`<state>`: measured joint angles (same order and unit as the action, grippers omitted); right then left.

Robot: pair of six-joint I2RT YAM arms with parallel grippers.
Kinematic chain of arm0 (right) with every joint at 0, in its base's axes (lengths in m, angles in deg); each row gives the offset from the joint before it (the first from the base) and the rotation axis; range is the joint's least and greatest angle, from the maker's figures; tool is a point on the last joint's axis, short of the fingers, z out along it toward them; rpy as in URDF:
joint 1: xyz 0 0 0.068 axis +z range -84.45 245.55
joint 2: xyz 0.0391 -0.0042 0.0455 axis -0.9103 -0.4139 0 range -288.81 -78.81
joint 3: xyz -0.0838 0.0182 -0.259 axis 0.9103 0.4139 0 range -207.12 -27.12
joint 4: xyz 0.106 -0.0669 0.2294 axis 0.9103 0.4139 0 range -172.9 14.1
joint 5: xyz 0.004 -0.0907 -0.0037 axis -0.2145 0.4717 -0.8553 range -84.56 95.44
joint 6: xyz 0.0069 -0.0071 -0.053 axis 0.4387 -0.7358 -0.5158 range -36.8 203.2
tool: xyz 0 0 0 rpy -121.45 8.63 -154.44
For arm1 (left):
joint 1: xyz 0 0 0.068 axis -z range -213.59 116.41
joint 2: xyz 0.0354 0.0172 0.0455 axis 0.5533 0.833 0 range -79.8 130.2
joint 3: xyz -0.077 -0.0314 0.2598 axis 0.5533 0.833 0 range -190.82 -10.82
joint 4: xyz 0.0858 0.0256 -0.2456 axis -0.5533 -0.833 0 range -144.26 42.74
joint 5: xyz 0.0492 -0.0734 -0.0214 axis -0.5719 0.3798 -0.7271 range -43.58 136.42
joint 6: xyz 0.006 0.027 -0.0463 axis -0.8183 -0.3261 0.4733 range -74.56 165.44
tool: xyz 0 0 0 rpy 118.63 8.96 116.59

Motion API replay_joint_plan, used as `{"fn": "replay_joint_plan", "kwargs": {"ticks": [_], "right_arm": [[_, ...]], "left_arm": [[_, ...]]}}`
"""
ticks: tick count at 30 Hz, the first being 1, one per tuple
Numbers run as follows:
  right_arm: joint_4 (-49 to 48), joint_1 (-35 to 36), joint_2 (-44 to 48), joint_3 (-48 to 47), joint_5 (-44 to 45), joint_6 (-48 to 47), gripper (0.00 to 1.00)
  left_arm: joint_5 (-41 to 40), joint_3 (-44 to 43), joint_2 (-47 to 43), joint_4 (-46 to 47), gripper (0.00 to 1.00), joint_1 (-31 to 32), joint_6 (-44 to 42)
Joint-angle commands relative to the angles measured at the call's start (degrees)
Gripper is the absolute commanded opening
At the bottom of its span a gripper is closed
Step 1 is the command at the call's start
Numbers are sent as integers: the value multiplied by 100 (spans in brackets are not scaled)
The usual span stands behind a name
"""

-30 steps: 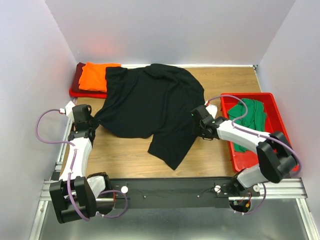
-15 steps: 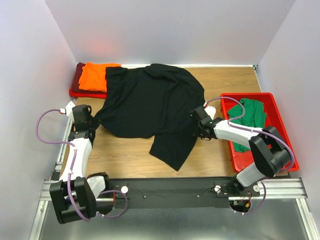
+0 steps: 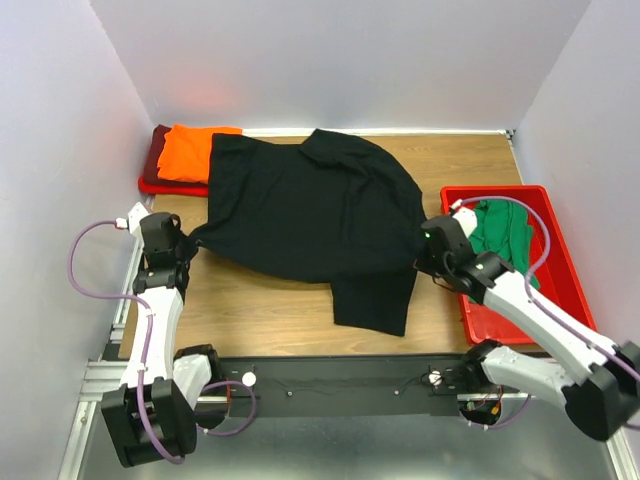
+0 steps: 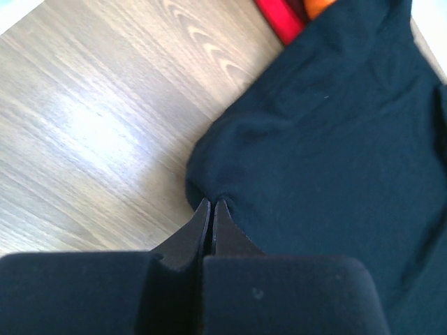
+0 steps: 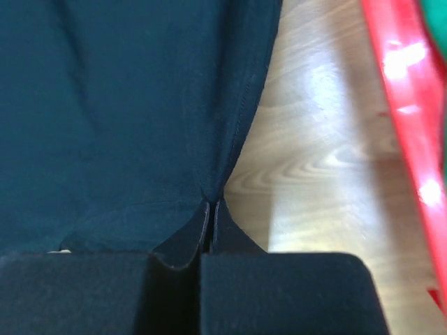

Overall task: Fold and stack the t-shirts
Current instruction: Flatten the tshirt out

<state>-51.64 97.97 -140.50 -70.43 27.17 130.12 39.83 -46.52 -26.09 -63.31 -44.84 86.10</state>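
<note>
while left gripper (image 4: 211, 203) and right gripper (image 5: 211, 203) clamp the black t-shirt (image 3: 300, 210), it part-covers the orange t-shirt (image 3: 185, 152).

Robot lab cell, white partitions (image 3: 350, 60), aluminium rail (image 3: 95, 375)

The table (image 3: 250, 310) is bare along my near edge and at far right. The black t-shirt (image 3: 300, 210) blankets the middle; the red bin (image 3: 495, 190) walls off my right side; the orange t-shirt (image 3: 192, 152) fills the far-left corner.
</note>
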Motion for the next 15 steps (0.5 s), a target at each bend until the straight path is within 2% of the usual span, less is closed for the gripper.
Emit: {"fn": "replay_joint_plan", "kwargs": {"ticks": [1, 7, 9, 13, 14, 15], "right_arm": [[976, -34, 622, -98, 366, 169, 0], [1496, -34, 1115, -774, 585, 46, 0], [1505, -34, 1019, -1362, 708, -173, 0], [1435, -26, 151, -2890, 1103, -700, 1], [1400, -34, -25, -3189, 1174, -823, 0], [1374, -34, -401, -3897, 1227, -1068, 0]], "left_arm": [[272, 116, -282, -135, 0, -44, 117], [501, -226, -809, -556, 0, -53, 135], [378, -603, -985, -635, 0, -44, 126], [421, -1420, -907, -233, 0, -53, 38], [578, -1848, -793, -153, 0, -44, 3], [623, -2079, -540, -83, 0, -44, -15]]}}
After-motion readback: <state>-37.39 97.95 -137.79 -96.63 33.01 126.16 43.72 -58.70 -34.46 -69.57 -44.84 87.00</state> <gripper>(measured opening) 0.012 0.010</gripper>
